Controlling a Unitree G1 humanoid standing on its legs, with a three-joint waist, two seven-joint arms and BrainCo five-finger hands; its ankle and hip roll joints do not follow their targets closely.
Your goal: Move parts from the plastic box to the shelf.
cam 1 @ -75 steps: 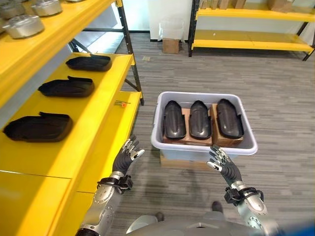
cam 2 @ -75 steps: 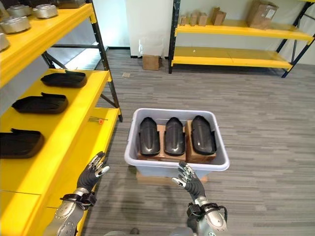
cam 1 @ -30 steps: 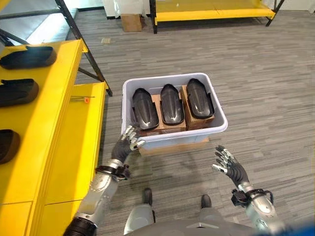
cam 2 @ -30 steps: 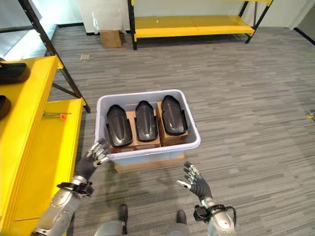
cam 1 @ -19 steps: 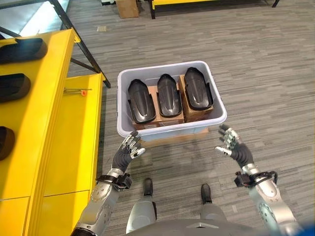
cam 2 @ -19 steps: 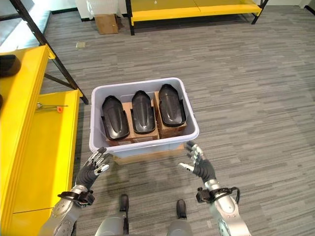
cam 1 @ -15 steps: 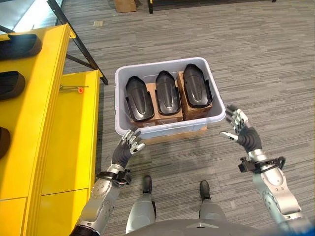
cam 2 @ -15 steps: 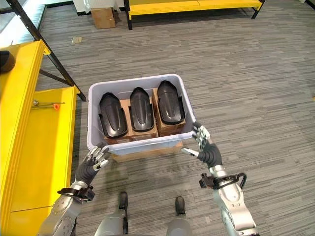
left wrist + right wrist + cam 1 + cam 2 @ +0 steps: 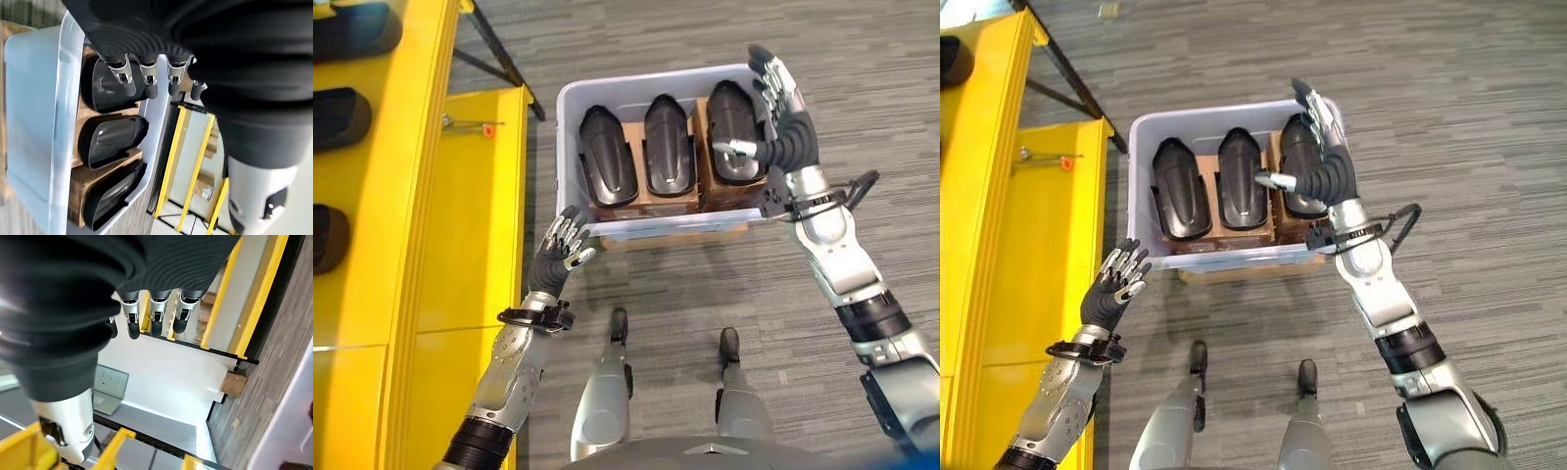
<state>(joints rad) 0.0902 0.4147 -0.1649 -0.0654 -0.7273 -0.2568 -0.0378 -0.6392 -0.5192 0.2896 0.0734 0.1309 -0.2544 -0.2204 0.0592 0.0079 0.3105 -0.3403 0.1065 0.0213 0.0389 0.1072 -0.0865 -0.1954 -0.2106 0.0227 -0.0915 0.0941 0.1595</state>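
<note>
Yellow shelf (image 9: pixel 460 245), at 9 o'clock of the scene: carries black moulded parts (image 9: pixel 347 113) already lying flat on its upper level.

Grey plastic box (image 9: pixel 570 157), at 12 o'clock on the carpeted floor (image 9: pixel 685 284): holds three black parts on cardboard blocks (image 9: pixel 641 201), side by side, long axes parallel. Each part is a glossy, elongated shell, rounded at one end.

Right hand (image 9: pixel 781 132): raised over the box's 3 o'clock side, above the rightmost part (image 9: pixel 729 113); fingers (image 9: pixel 769 73) straight and spread, thumb out, holding nothing.

Left hand (image 9: pixel 553 262): at the box's near 7 o'clock corner, fingers released, empty.

Step in hand, as judged: the reach for a part, no grasp yet made. The next move calls for lowering the right hand onto the rightmost shell and closing round its edges; the smooth curved surface may slip, so the left hand could help support it.
</note>
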